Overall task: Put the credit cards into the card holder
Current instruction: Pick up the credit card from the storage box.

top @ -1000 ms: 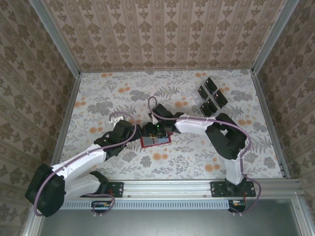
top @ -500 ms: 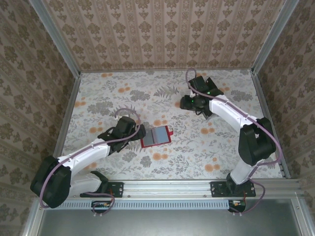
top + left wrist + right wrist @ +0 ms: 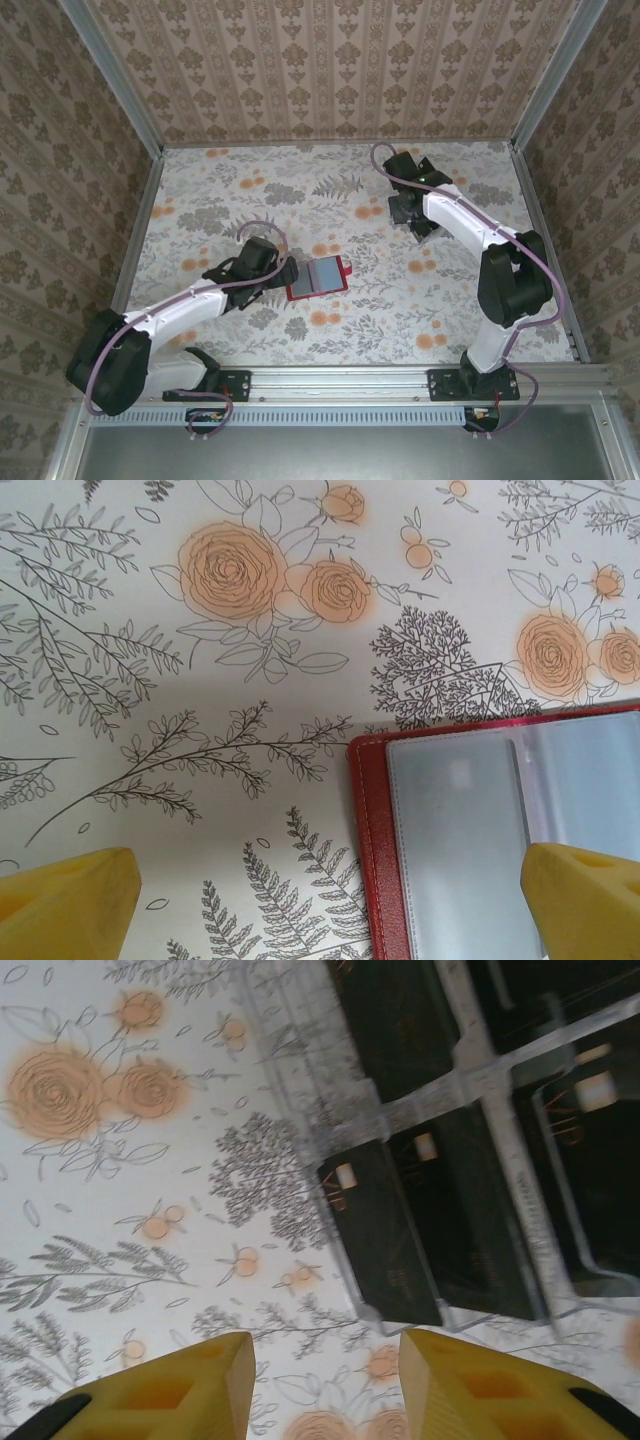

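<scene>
The card holder (image 3: 318, 276) lies open in the middle of the table, red with grey inner pockets (image 3: 455, 840). My left gripper (image 3: 284, 272) (image 3: 325, 910) is open and straddles the holder's left edge just above it. At the back right, several dark credit cards (image 3: 385, 1235) lie in a clear plastic tray (image 3: 455, 1090). My right gripper (image 3: 413, 222) (image 3: 328, 1380) hovers open just short of the tray's near corner, with bare tablecloth between its yellow fingers (image 3: 165, 1390).
The floral tablecloth (image 3: 230, 200) covers the table. Metal rails and patterned walls (image 3: 330, 70) close it in at the back and both sides. The right arm (image 3: 470, 235) lies over most of the tray in the top view.
The right arm has swung from over the card holder to the tray at the back right, its jaws narrowing a little. The left gripper has stayed at the holder's left edge.
</scene>
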